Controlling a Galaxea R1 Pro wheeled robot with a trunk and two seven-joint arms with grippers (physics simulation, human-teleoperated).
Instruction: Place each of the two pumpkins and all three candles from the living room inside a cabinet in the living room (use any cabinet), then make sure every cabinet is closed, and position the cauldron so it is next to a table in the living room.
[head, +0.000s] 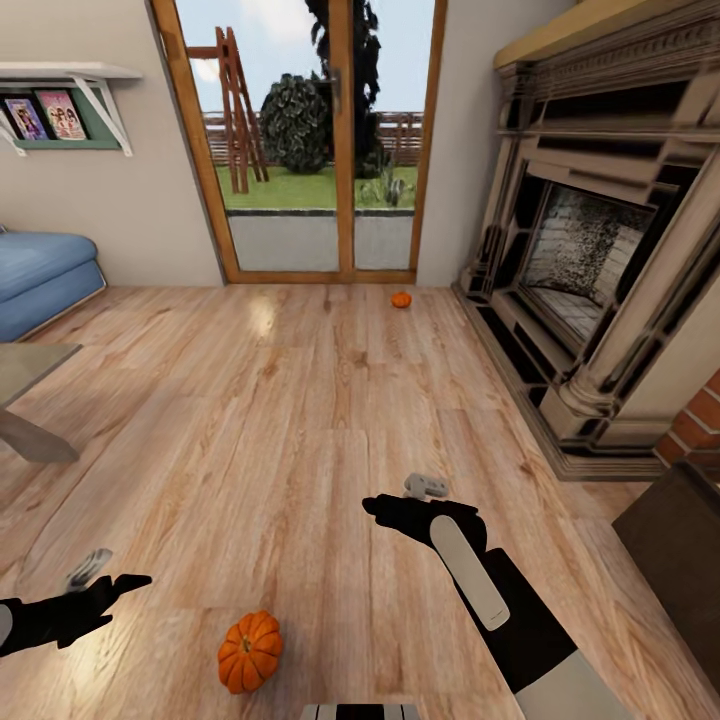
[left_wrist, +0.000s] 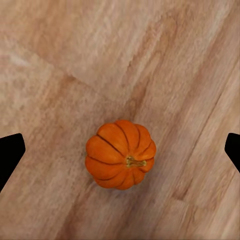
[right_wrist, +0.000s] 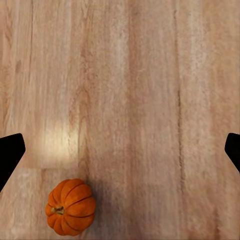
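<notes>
One orange ribbed pumpkin lies on the wood floor close in front of me, between my two arms. My left gripper hangs open above the floor just left of it. The left wrist view looks straight down on this pumpkin, which sits between the open fingertips but well below them. My right gripper is open and holds nothing, farther out over bare floor. Its wrist view has the pumpkin off to one side. A second pumpkin lies far off by the glass doors. The candles are out of view.
A large fireplace fills the right wall. Glass doors stand at the back, a blue sofa at the left, and a table corner juts in below it. A dark brown block sits at the right edge.
</notes>
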